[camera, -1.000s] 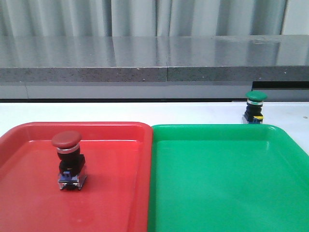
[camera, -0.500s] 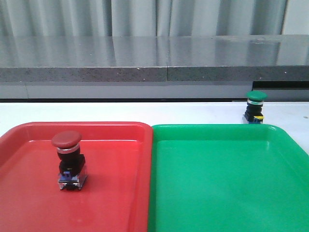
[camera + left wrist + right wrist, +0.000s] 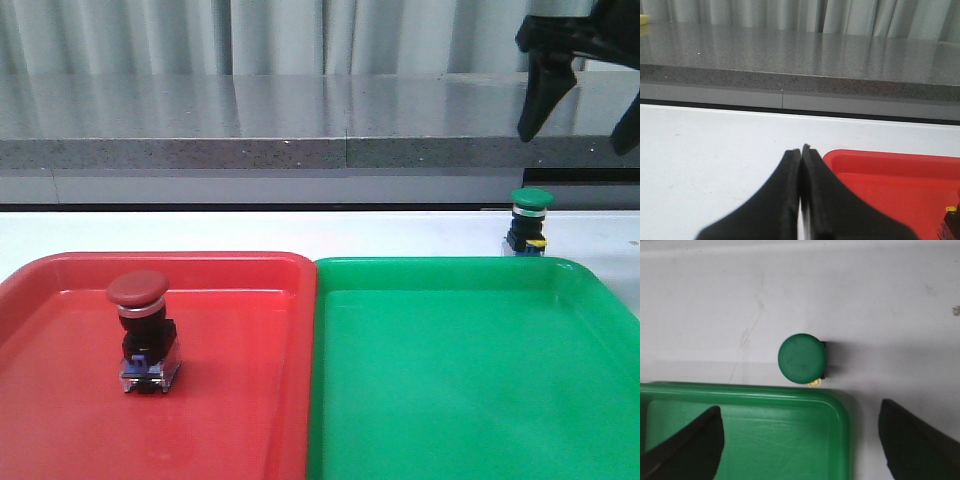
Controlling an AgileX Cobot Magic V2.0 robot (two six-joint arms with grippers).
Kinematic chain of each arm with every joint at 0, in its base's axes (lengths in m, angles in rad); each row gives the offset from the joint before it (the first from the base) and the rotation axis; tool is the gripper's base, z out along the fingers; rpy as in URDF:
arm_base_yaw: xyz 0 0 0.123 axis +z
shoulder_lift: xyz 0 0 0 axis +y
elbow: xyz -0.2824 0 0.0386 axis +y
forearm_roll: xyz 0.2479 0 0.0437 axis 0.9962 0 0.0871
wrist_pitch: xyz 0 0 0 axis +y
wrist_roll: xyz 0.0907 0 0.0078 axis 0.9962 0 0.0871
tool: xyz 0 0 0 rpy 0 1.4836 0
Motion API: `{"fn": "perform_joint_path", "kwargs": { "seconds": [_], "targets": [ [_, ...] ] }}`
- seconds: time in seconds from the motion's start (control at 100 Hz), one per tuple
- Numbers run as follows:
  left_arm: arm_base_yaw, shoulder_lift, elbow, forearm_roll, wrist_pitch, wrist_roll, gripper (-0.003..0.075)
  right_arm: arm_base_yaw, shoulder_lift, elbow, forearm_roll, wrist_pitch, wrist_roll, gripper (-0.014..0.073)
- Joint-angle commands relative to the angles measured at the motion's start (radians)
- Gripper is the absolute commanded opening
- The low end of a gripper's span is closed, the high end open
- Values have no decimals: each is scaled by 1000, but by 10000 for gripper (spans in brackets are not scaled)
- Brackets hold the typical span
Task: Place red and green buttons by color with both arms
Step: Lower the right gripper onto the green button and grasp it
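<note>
The red button (image 3: 140, 330), dark-red cap and blue base, stands upright in the red tray (image 3: 230, 420). The green button (image 3: 528, 220), with a yellow tab, stands on the white table just behind the green tray (image 3: 460, 380), near its far right corner. My right gripper (image 3: 572, 142) hangs open and empty above the green button. In the right wrist view the green button (image 3: 802, 359) lies beyond the open right gripper (image 3: 799, 407), with the green tray (image 3: 765, 430) between the fingers. My left gripper (image 3: 801, 150) is shut and empty, beside the red tray's corner (image 3: 890, 170).
The two trays lie side by side, touching, at the front of the white table (image 3: 300, 230). A grey stone ledge (image 3: 300, 150) runs along the back of the table, with curtains behind it. White tabletop (image 3: 715, 150) lies left of the red tray.
My right gripper has come into the front view at the top right, above the green button. Both buttons and both trays have not moved.
</note>
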Motion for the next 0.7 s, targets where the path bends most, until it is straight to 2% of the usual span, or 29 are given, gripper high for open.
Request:
{"fn": "perform_joint_path", "kwargs": {
  "seconds": [0.0, 0.48, 0.57, 0.69],
  "targets": [
    [3, -33, 13, -1, -76, -8, -20, 8, 7, -67, 13, -25, -6, 626],
    [3, -33, 13, -1, -76, -8, -20, 8, 222, -200, 12, 11, -6, 620],
    [3, -33, 13, -1, -76, -8, -20, 8, 229, -200, 12, 8, -6, 561],
    [3, -33, 13, -1, -76, -8, -20, 5, 229, -200, 12, 3, -6, 413]
  ]
}}
